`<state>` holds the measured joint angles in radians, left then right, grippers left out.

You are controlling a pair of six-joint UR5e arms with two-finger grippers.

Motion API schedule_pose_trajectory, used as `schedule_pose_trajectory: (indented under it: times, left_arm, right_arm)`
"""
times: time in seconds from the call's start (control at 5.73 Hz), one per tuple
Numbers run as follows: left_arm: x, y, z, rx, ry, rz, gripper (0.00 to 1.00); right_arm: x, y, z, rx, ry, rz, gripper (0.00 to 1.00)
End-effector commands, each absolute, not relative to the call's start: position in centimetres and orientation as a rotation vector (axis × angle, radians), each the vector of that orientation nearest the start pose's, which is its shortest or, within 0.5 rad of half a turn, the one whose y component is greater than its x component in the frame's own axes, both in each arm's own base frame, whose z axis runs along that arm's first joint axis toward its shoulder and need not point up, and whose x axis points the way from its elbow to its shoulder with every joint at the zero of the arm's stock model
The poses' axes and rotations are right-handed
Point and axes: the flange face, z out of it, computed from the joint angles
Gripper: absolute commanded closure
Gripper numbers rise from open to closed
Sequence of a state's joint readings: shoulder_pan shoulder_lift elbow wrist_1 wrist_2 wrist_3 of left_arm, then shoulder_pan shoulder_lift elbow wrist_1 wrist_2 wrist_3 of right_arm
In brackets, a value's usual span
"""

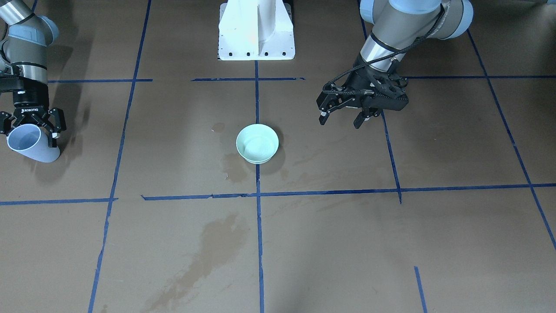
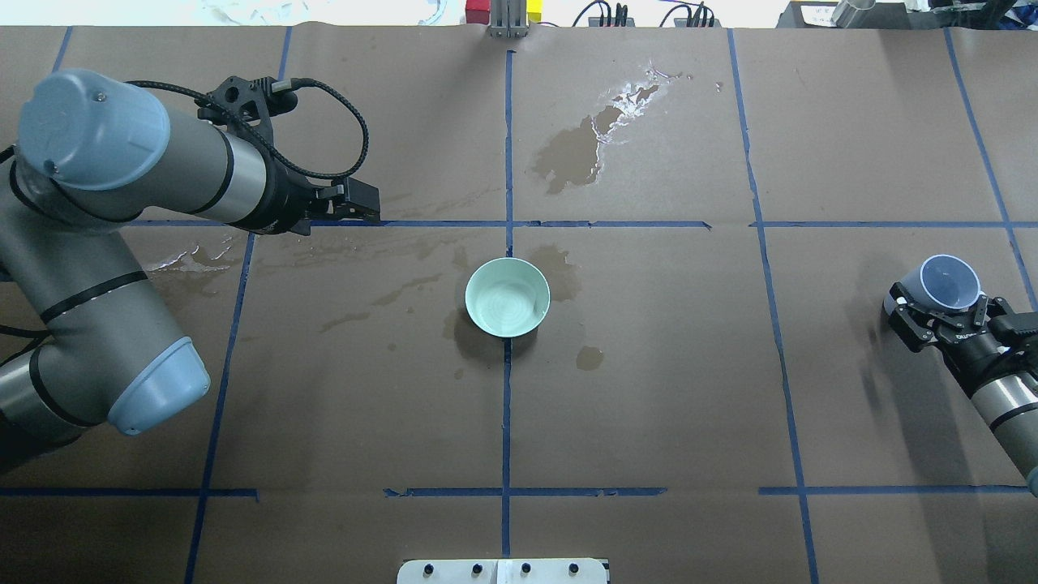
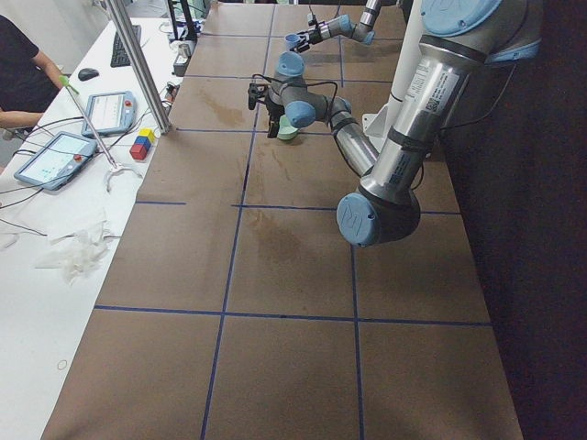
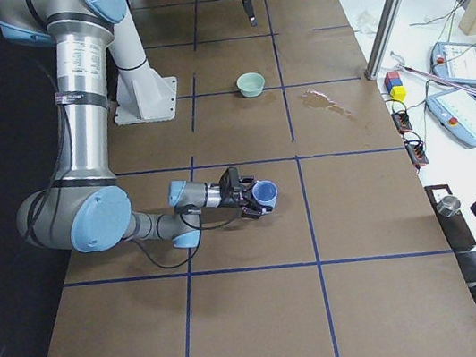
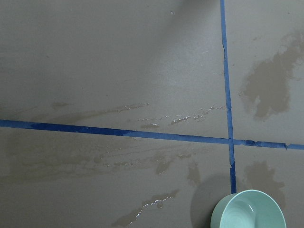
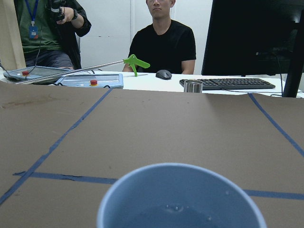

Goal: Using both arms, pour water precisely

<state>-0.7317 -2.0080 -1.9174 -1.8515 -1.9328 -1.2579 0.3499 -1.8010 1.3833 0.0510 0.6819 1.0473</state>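
Observation:
My right gripper (image 1: 30, 129) is open around a pale blue cup (image 1: 27, 142) at the table's far right side, standing on the board. The same cup (image 2: 944, 281) shows in the overhead view, and the right wrist view looks into its mouth. A faint shimmer of water (image 6: 174, 209) lies at the cup's bottom. A mint green bowl (image 2: 508, 297) stands upright at the table's centre; no liquid is visible in it. My left gripper (image 1: 341, 120) hangs open and empty above the board, beyond the bowl and to its left in the overhead view.
The white pedestal base (image 1: 256, 39) stands at the robot's side of the table. Dark damp stains (image 2: 577, 152) mark the brown board around and beyond the bowl. Blue tape lines (image 2: 508, 122) grid the board. Two people (image 6: 164, 40) sit at a desk past the far side.

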Motion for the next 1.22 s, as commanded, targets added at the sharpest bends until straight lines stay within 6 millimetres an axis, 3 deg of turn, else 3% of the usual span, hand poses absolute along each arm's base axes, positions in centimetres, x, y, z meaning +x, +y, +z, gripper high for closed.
schedule_pose_trajectory:
  times: [0.0, 0.17, 0.35, 0.52, 0.7, 0.87, 1.05]
  left_arm:
    - [37.2, -46.5, 22.9, 0.242, 1.075, -0.183, 0.01]
    - [37.2, -46.5, 22.9, 0.242, 1.075, -0.183, 0.01]
    - [37.2, -46.5, 22.9, 0.241, 1.074, -0.183, 0.01]
    - [37.1, -46.5, 23.0, 0.241, 1.074, -0.183, 0.01]
    - [37.1, -46.5, 22.9, 0.242, 1.075, -0.183, 0.01]
    - [36.9, -46.5, 22.8, 0.244, 1.077, -0.184, 0.01]
    - [36.9, -46.4, 23.3, 0.239, 1.070, -0.186, 0.01]
  right_arm:
    - [-27.2, -32.9, 65.3, 1.179, -0.706, 0.411, 0.40]
    - [-27.5, -33.0, 65.1, 1.182, -0.711, 0.412, 0.55]
    - [-27.2, -33.4, 64.6, 1.203, -0.692, 0.397, 0.57]
    - [-26.9, -33.9, 63.1, 1.249, -0.670, 0.349, 0.71]
    - [-28.0, -35.0, 59.6, 1.283, -0.701, 0.336, 0.81]
    - [-29.3, -35.2, 58.4, 1.281, -0.729, 0.309, 0.87]
    - [-31.4, -35.9, 55.0, 1.305, -0.776, 0.251, 0.88]
